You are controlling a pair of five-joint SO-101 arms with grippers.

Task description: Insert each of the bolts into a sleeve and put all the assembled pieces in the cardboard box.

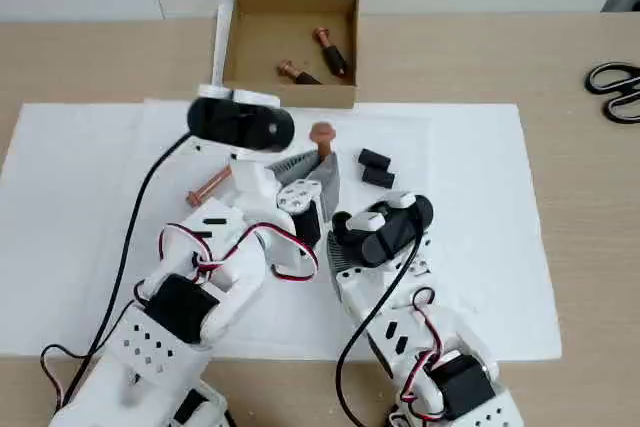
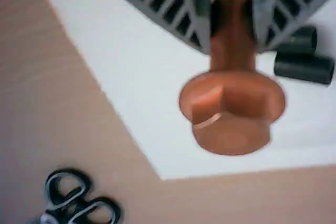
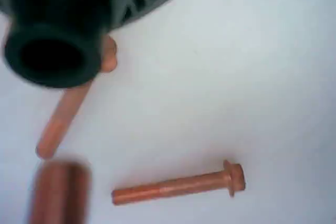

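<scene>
Just past my left hand [image 2: 231, 17] two loose sleeves [image 1: 376, 168] lie side by side on the white paper sheet [image 1: 470, 247]; the cardboard box [image 1: 345, 47] sits beyond its fingertips, with two assembled pieces [image 1: 332, 52] inside; scissors [image 1: 615, 92] rest on the bare counter [image 1: 90, 57], well off to that hand's right; the left arm's own bulk hides part of the sheet from above. The left hand is clamped on the shank of a bolt [image 2: 231, 111], its head poking out past the fingertips; my right hand [image 3: 79, 14] grips a sleeve [image 3: 50, 51], bore facing the camera, with two loose bolts [image 3: 178, 184] on the sheet below it. The bolts are copper-coloured with flanged hexagonal heads; the sleeves are matte black tubes; the fingers [image 2: 157, 3] are grey and ribbed.
</scene>
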